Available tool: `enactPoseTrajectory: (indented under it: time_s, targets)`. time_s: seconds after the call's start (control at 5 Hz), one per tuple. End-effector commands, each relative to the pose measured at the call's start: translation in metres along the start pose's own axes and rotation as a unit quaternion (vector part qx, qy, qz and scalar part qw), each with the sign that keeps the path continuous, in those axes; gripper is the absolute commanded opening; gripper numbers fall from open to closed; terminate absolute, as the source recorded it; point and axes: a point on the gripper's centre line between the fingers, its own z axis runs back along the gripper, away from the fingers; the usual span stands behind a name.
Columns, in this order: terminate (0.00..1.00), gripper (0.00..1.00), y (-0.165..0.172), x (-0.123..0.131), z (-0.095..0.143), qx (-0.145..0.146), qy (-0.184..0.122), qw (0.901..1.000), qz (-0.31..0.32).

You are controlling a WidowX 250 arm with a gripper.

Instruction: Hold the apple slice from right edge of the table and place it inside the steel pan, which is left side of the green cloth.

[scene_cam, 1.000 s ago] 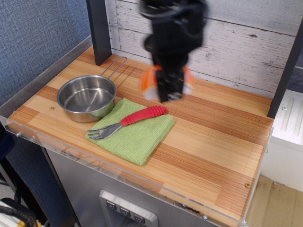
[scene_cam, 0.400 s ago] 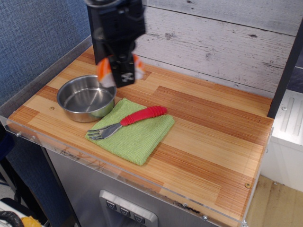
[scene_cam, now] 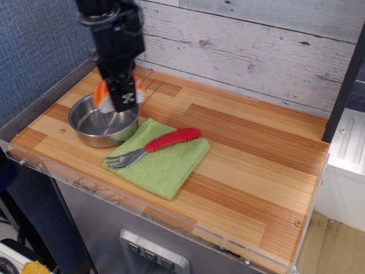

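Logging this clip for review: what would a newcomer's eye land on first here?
First, the black claw at the far left, shut on the orange-and-white apple slice right above the steel pan. Next, the red-handled fork lying diagonally on the green cloth just right of the pan.

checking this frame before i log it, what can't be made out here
- Apple slice: only an orange and white sliver shows; the gripper covers the rest.
- Grip: the gripper body hides where its jaws are closed on the slice.
- Steel pan: its far rim and handle sit behind the gripper.
- Arm: cut off by the top edge.
- Fork tines: too small to count.
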Motion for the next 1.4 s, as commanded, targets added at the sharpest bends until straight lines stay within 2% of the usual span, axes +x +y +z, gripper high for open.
enactPoseTrajectory:
  time_s: [0.0, 0.6, 1.2]
  targets:
    - [0.0, 0.0, 0.029, -0.023, -0.009, 0.008, 0.004, 0.9991, 0.041]
    - [0.0, 0.0, 0.034, -0.028, -0.053, -0.017, 0.036, 0.9981, 0.046]
    - [0.0, 0.0, 0.035, -0.023, -0.073, -0.021, 0.048, 0.9975, 0.047]
